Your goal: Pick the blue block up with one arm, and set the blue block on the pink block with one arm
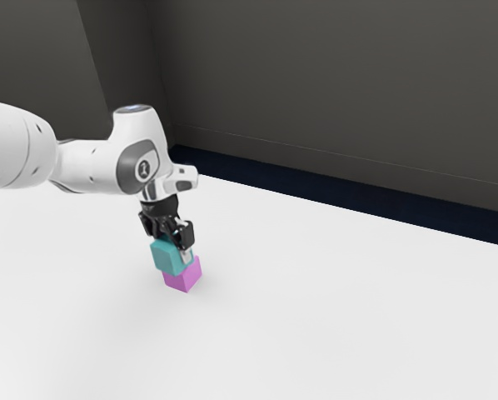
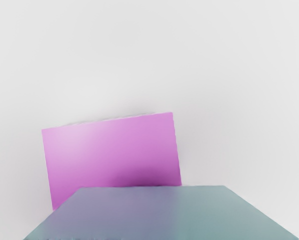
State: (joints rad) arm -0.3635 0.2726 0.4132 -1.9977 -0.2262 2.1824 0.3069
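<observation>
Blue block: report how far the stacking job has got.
Done: the blue block is picked up, clamped in the gripper. In hand: it hangs low over the pink block, offset toward the exterior view's left; I cannot tell whether they touch. Left: seat it, release and withdraw.

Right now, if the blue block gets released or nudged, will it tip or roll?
Probably rigid: the blue block shows crisp flat faces in the gripper. Unlikely to roll, being a cube. It may tip, since it is offset over the pink block toward the exterior view's left.
</observation>
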